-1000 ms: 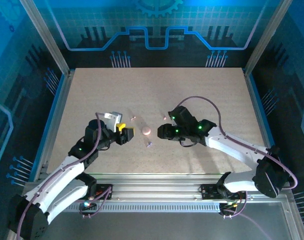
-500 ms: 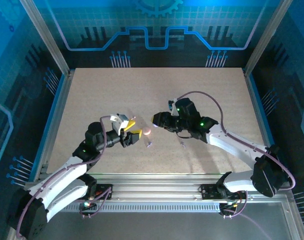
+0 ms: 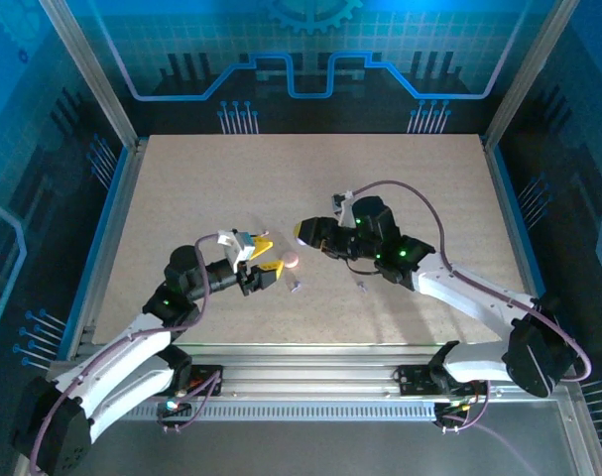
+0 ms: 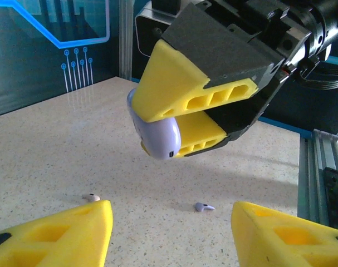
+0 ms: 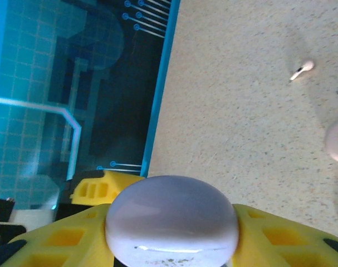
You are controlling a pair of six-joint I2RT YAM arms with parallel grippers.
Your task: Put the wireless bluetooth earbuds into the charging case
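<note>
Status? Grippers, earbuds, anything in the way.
Left gripper open, empty. Right gripper shut on lilac case, raised. Pale earbud and lilac earbud loose on table. Nothing blocking; pink case sits between the arms.

Speckled tabletop [image 3: 281, 178], blue circuit-patterned backdrop [image 3: 310, 40]
</note>
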